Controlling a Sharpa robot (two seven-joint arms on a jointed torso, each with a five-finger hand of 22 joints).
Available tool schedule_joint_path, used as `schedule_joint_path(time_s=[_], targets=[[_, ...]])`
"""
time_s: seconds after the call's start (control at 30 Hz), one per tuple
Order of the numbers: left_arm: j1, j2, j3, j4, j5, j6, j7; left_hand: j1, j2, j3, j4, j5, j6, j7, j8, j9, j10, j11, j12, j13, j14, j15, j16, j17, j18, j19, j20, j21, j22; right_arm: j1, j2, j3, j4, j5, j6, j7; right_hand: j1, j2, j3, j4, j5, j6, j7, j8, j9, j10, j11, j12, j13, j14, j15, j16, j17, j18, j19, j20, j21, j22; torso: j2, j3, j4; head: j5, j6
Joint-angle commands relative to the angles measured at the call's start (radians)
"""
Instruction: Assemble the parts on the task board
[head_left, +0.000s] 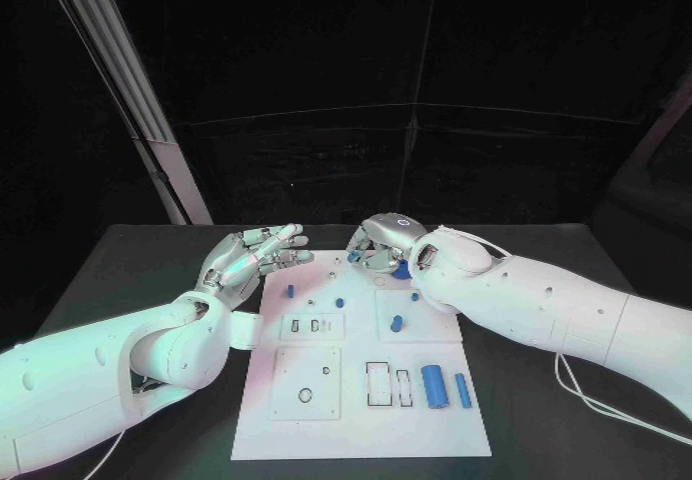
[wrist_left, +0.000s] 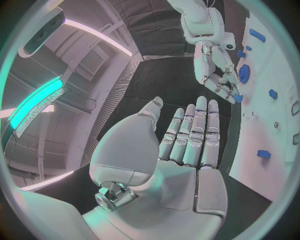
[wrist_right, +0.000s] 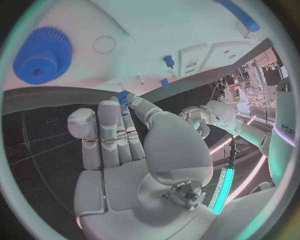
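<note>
Task board (head_left: 361, 400) lying flat in the middle of the black table (head_left: 130, 270), lower centre of the head view. Scattered over it: small blue parts, among them a long cylinder (head_left: 433, 385) and a thinner bar (head_left: 463, 390) at lower right, a short peg (head_left: 397, 323) near the centre, two small pegs (head_left: 289, 291) (head_left: 339, 302) toward upper left. A toothed blue gear (wrist_right: 40, 55) sitting on the board, upper left of the right wrist view.

Right robot hand (head_left: 382, 243) poised over the board's far edge, upper centre of the head view, pinching a small blue part (wrist_right: 122, 95) at its fingertips (wrist_right: 133, 100); the same pinch visible in the left wrist view at upper right (wrist_left: 236, 98). Left robot hand (head_left: 253, 255) raised beside the board's upper left corner, fingers straight and apart, holding nothing.

Judging by looks: small, light, stiff plastic pieces, probably smooth and prone to slipping or rolling. Best taken by the sides with fingertips, near the middle of the length, kept upright for seating into a socket. Little force needed; alignment likely mattering more than pressure.
</note>
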Motion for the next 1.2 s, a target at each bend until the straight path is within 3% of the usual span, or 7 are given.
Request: schedule_joint_path(time_s=[0.03,0.3,0.57,0.7,1.2], targets=[[0.002,0.003,0.001,0.000,0.001,0.018,0.002,0.001,0.007,0.000,-0.003,0.004,-0.005,0.027,-0.003,0.000,-0.003,0.004,-0.005,-0.001,-0.004,0.004,-0.005,-0.001,0.014,0.005,0.005,-0.003,-0.001,0.004,0.021,0.001,-0.020,0.018,-0.048,0.001,-0.002,-0.010,0.001,0.005,0.002,0.001,0.002,0.001,0.000,0.001,0.001,0.001,0.001,-0.003,-0.001,0.005,0.002,-0.011,0.005,0.001,0.004,0.002,0.002,0.0005,0.0007,0.005,-0.002],[0.005,0.003,0.001,0.002,0.001,0.018,0.000,0.001,0.007,0.000,-0.003,0.004,-0.006,0.027,-0.003,0.000,-0.003,0.004,-0.005,-0.001,-0.004,0.004,-0.006,-0.001,0.014,0.005,0.005,-0.004,-0.001,0.014,0.066,0.001,-0.072,0.019,-0.009,0.000,0.001,-0.021,0.013,0.015,-0.002,-0.004,0.005,0.000,0.000,-0.006,0.003,0.001,0.001,-0.005,0.001,0.015,0.009,-0.012,0.005,0.003,0.009,0.007,0.007,-0.0027,0.0046,0.003,0.002],[0.006,0.005,0.001,0.002,0.001,0.019,-0.004,0.001,0.008,0.000,-0.003,0.004,-0.006,0.027,-0.003,0.000,-0.004,0.004,-0.005,-0.001,-0.004,0.004,-0.006,-0.001,0.014,0.006,0.005,-0.004,-0.002,0.017,0.092,0.001,-0.107,0.004,0.032,-0.006,0.001,-0.029,0.019,0.023,-0.008,-0.008,0.006,-0.001,-0.001,-0.010,0.005,0.001,0.001,-0.006,0.002,0.021,0.012,-0.012,0.005,0.004,0.012,0.010,0.009,-0.0023,0.0029,0.006,0.000],[0.007,0.006,0.001,0.002,0.001,0.018,-0.004,0.001,0.008,0.000,-0.003,0.004,-0.006,0.027,-0.003,0.000,-0.004,0.004,-0.005,-0.001,-0.004,0.004,-0.006,-0.001,0.014,0.006,0.005,-0.004,-0.002,0.018,0.102,0.001,-0.121,-0.015,0.049,-0.010,0.002,-0.030,0.020,0.024,-0.008,-0.008,0.006,-0.001,-0.001,-0.011,0.005,0.001,0.001,-0.006,0.002,0.022,0.012,-0.012,0.004,0.004,0.012,0.010,0.009,-0.0030,0.0054,0.005,-0.001],[0.007,0.009,0.001,0.000,0.001,0.018,-0.002,0.001,0.009,0.001,-0.003,0.004,-0.006,0.027,-0.003,0.000,-0.004,0.004,-0.006,-0.001,-0.004,0.004,-0.007,-0.002,0.014,0.006,0.005,-0.005,-0.002,0.018,0.124,0.001,-0.143,-0.028,0.059,-0.009,0.004,-0.032,0.023,0.025,-0.007,-0.009,0.005,-0.001,0.000,-0.013,0.005,0.001,0.001,-0.007,0.002,0.024,0.013,-0.012,0.004,0.004,0.013,0.011,0.010,-0.0040,0.0050,0.010,0.000]])
